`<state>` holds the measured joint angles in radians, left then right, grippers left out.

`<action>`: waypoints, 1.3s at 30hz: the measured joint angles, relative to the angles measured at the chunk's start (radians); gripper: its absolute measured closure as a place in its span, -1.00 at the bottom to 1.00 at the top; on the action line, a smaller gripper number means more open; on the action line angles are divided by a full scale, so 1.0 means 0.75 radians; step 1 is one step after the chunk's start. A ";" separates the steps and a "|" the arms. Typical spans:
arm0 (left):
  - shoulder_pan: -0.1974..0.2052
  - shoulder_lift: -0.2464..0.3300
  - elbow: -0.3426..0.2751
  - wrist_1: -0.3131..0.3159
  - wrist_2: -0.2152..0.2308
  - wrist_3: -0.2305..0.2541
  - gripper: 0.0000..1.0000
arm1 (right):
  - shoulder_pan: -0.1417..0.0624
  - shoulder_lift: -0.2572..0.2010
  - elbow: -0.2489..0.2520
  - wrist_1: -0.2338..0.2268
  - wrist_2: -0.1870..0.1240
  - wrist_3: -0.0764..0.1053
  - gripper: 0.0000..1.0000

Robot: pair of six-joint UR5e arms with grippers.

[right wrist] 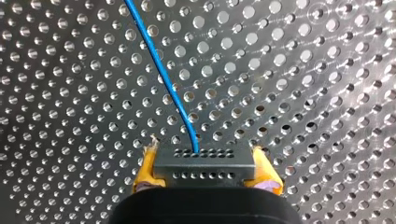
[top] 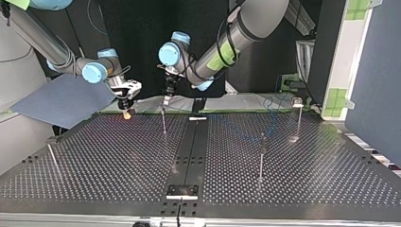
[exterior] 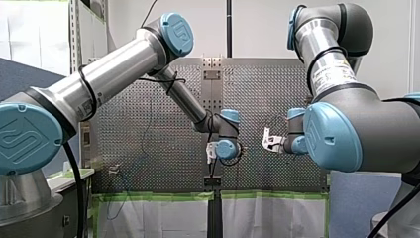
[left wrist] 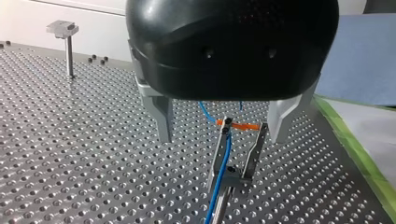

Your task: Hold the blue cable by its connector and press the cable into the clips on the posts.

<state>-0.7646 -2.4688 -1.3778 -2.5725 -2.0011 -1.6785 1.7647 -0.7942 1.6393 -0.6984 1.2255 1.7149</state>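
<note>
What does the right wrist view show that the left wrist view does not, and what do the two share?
Only the right wrist view: the dark connector clamped between the yellow pads of my right pincer. Only the left wrist view: my left pincer, open, over a forked clip, and a far post. Both: the blue cable and the perforated table.

A: Walls?
B: White wall noted in front view, above the perforated table. Dark curtain recorded behind it in top view.
A: Edges?
B: Green tape seen along one table edge, white sheeting beside it. Blue-grey partition logged at top view's right, blue sheet at its left.
</note>
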 joint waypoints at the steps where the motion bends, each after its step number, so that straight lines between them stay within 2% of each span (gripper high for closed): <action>1: 0.000 0.000 0.000 0.000 0.000 -0.002 -1.00 | 0.000 0.000 0.000 0.004 0.002 0.000 1.00; 7: -0.003 0.000 0.000 -0.014 0.001 -0.013 -1.00 | 0.000 -0.003 -0.001 0.049 0.012 -0.012 1.00; 12: -0.007 -0.001 0.000 -0.037 0.002 -0.025 -1.00 | -0.017 -0.033 0.000 0.081 0.056 -0.030 1.00; 18: -0.009 0.002 -0.002 -0.085 -0.002 -0.025 -1.00 | -0.039 -0.077 0.000 0.085 0.078 -0.027 1.00; 22: -0.001 0.018 -0.029 -0.111 0.027 -0.028 -1.00 | -0.051 -0.081 0.000 0.082 0.077 -0.026 1.00; 25: 0.007 0.046 -0.062 -0.093 0.046 -0.028 -1.00 | -0.055 -0.081 0.000 0.077 0.069 -0.024 1.00; 29: 0.008 0.086 -0.103 -0.057 0.040 -0.027 -1.00 | -0.056 -0.081 0.001 0.072 0.059 -0.023 1.00; 39: -0.024 0.209 -0.227 0.066 -0.063 -0.026 -1.00 | -0.056 -0.078 0.001 0.070 0.053 -0.021 1.00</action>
<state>-0.7829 -2.3118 -1.5483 -2.5226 -2.0479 -1.6981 1.7223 -0.8526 1.6404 -0.6459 1.2653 1.6989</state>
